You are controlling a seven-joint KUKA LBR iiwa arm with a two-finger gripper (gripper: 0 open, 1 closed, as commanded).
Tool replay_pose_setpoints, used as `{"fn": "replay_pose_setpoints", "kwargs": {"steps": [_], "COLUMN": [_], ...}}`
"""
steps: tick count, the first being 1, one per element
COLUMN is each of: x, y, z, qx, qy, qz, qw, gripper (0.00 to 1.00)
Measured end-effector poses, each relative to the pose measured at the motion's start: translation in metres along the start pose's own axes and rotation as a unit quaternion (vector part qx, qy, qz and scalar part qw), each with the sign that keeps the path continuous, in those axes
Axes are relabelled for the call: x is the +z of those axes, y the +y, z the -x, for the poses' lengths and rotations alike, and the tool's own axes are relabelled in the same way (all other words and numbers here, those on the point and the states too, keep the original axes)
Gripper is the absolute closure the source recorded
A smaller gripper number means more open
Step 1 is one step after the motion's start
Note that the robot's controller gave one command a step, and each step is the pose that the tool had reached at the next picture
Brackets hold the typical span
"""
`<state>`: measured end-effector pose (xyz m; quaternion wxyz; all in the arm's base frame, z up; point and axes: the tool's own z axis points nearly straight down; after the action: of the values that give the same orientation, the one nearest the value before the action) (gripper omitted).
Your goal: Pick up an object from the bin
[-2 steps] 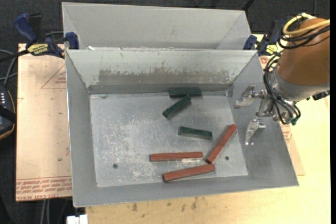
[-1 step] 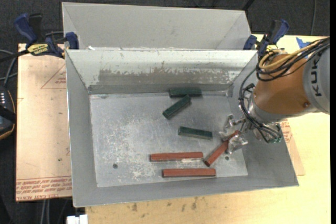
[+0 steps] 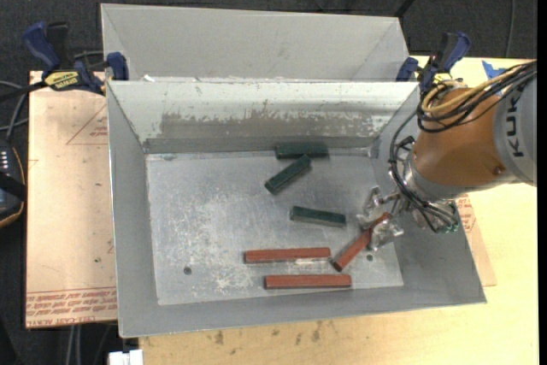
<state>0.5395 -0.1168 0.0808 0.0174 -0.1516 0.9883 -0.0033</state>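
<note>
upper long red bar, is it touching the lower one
Apart. The camera view shows bare grey bin floor between the upper long red bar and the lower long red bar all along.

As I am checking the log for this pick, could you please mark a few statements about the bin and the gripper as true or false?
1. Three dark green blocks and three red-brown sticks lie in the bin. True.
2. All the red-brown sticks lie parallel. False: two lie level near the front, while the slanted stick is angled to them.
3. The gripper is at the slanted stick's upper end, on the right side of the bin floor. True.
4. A red-brown stick lies along the back wall. False: the back green block lies there.
</note>
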Motion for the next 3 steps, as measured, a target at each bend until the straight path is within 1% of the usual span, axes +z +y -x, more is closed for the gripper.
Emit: {"fn": "replay_pose_setpoints", "kwargs": {"steps": [1, 2, 3], "x": [-0.033, -0.083, 0.004], "y": [-0.007, -0.018, 0.012], "z": [-0.004, 0.004, 0.045], "qx": [-0.074, -0.158, -0.292], "qy": [0.0154, 0.0143, 0.0039], "qz": [0.008, 0.009, 0.004], "qw": [0.9971, 0.9874, 0.9563], "gripper": [0.00, 0.00, 1.00]}}
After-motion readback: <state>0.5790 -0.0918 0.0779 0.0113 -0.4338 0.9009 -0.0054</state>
